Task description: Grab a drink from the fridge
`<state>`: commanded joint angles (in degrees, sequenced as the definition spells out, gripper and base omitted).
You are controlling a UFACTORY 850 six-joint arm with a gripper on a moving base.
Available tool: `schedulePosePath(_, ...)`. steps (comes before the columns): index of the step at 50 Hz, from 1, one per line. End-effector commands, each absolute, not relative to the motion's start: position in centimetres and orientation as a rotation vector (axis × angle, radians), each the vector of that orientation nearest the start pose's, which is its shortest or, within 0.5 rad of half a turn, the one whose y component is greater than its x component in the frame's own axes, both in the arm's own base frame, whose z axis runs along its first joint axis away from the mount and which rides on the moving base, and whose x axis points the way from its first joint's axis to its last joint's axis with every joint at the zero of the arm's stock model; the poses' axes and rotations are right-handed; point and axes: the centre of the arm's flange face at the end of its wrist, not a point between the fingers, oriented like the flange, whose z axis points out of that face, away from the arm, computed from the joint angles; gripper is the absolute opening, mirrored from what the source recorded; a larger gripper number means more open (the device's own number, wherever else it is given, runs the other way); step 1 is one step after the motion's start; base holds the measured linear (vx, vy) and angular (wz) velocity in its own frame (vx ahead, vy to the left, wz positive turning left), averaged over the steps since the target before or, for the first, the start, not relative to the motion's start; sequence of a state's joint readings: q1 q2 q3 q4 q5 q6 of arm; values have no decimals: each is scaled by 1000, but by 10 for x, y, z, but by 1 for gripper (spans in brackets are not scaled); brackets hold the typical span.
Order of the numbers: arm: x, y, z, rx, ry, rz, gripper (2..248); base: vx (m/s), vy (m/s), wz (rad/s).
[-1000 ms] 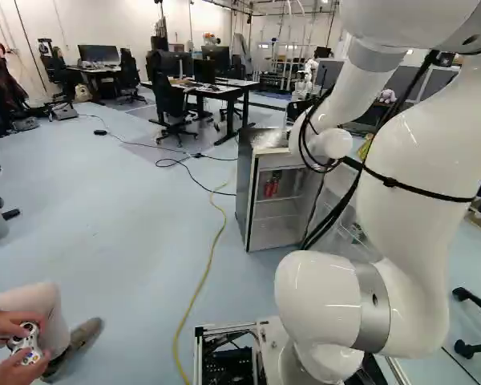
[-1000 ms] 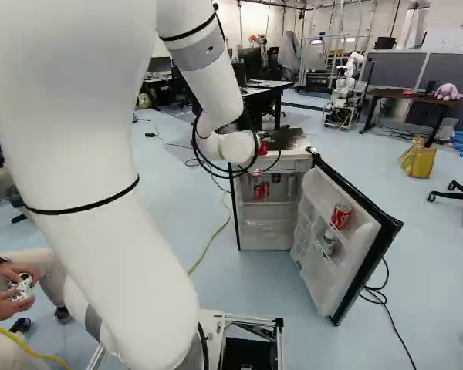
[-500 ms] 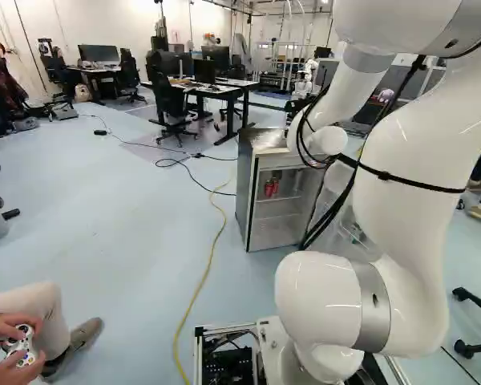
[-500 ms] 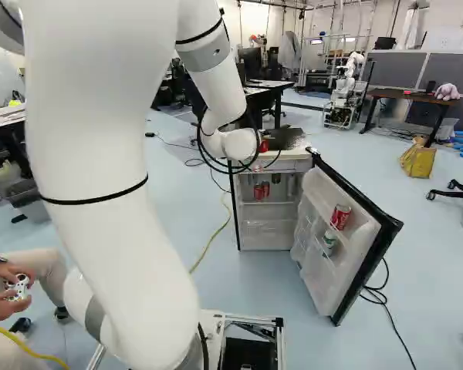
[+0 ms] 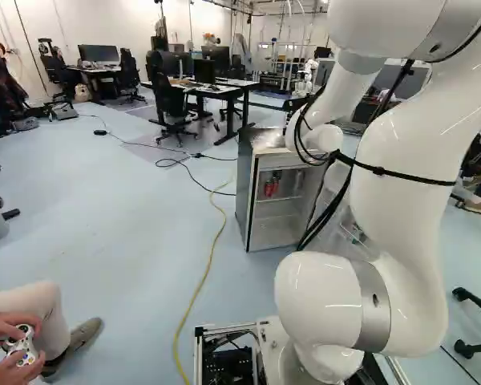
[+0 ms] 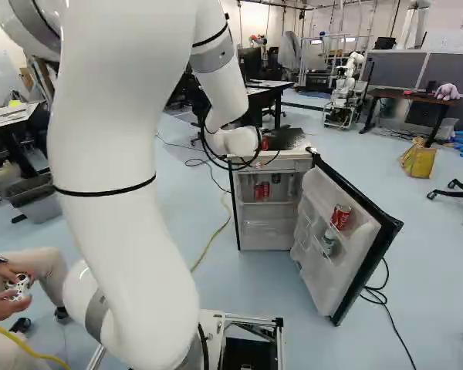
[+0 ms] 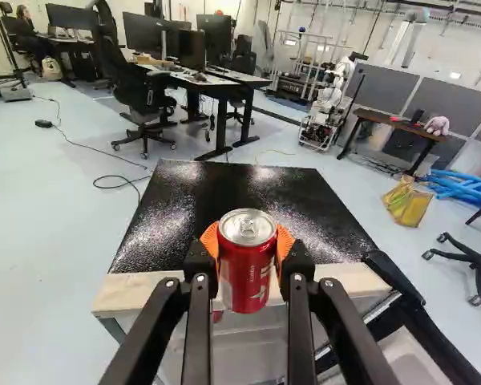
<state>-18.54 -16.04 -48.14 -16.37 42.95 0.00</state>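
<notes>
I have the gripper (image 7: pixel 247 242) clamped on a red can (image 7: pixel 248 265), its orange pads (image 7: pixel 212 239) pressing the body from two sides, below the rim. That grip leaves the lid uncovered and the can upright, which I judge sensible for a full drink.

My can is outside the shelves, by the near edge of the fridge (image 5: pixel 244 191) top; I can't tell how much room lies between them. The door (image 6: pixel 357 270) stands wide open, swung right and near, leaving the front open for reaching in. Two red cans (image 6: pixel 261 190) stand inside, and another red can (image 6: pixel 340 216) sits in the door rack, kept in by its rail.

I reckon the grab itself is done. Next I'd draw back towards the near side, keeping level; swinging right too low could knock the door.
</notes>
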Motion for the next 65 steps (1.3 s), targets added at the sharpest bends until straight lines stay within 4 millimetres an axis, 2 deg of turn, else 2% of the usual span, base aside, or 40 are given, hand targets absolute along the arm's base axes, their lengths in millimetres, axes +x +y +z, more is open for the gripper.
schedulePosePath(39,561,-158,429,-2642,41,-1984,89,0,0,0)
schedulePosePath(65,579,-155,425,-2651,111,-1958,89,0,0,0)
